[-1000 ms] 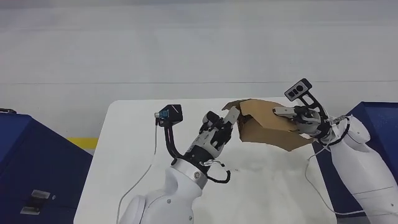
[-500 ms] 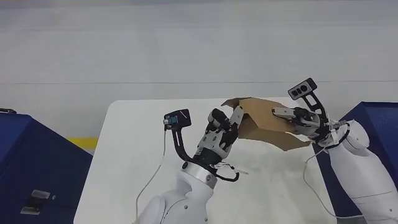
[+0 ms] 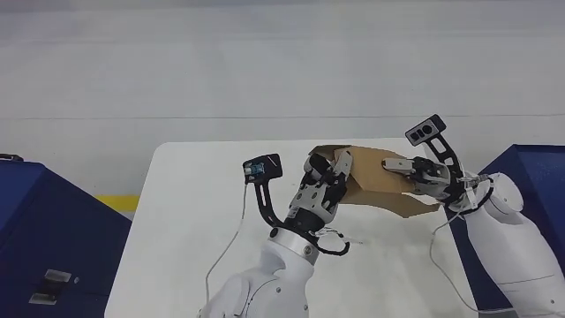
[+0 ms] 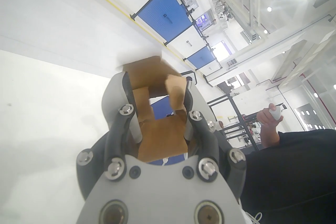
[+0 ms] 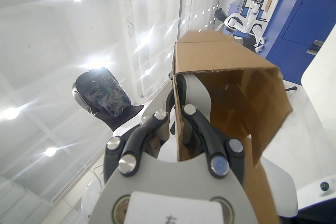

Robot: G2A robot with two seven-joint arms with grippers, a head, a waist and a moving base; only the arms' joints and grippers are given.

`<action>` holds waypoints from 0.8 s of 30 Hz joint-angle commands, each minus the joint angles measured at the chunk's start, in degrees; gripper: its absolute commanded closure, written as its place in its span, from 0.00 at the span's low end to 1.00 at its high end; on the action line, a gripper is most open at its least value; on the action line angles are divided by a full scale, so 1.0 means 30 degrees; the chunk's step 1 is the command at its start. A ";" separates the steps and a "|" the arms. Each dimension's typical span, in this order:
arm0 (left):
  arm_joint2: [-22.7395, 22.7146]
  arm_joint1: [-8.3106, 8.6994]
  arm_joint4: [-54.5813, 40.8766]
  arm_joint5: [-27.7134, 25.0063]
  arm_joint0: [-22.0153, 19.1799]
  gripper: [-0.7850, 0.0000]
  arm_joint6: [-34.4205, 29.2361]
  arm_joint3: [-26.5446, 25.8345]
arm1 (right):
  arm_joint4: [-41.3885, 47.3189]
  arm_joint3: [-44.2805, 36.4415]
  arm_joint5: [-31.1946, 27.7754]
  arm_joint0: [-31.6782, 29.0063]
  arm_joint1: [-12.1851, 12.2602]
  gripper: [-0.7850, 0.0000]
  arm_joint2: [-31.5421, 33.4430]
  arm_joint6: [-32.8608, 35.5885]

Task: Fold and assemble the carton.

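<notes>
Top view: shows a brown carton [image 3: 380, 185] over the far right part of the white table [image 3: 190, 203], held on its side between the two arms. Puts the left gripper [image 3: 335, 170] at the carton's left, open end, right up against the cardboard. Puts the right gripper [image 3: 399, 166] at the opposite end, on the upper wall. Shows the lower edge clear of the table.

Left wrist view: shows the left gripper [image 4: 157, 91] partly open, with the carton [image 4: 161, 138] between its fingers [image 4: 127, 93]. Shows two short flaps there, one just inside each finger, with a square gap between them. Cannot tell whether pressing on the cardboard or merely straddling it.

Right wrist view: shows the right gripper [image 5: 176, 96] closed tight on one thin wall of the carton [image 5: 223, 57], one finger outside it and the other inside the open mouth. Shows, past the grip, an open cardboard tube with unsealed edges.
</notes>
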 commanded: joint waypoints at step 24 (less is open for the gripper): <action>0.0041 0.0130 0.0125 -0.0178 0.0095 0.70 -0.0150 0.0020 | -0.0278 -0.0064 0.0573 0.0048 -0.0345 1.00 0.0234 0.0140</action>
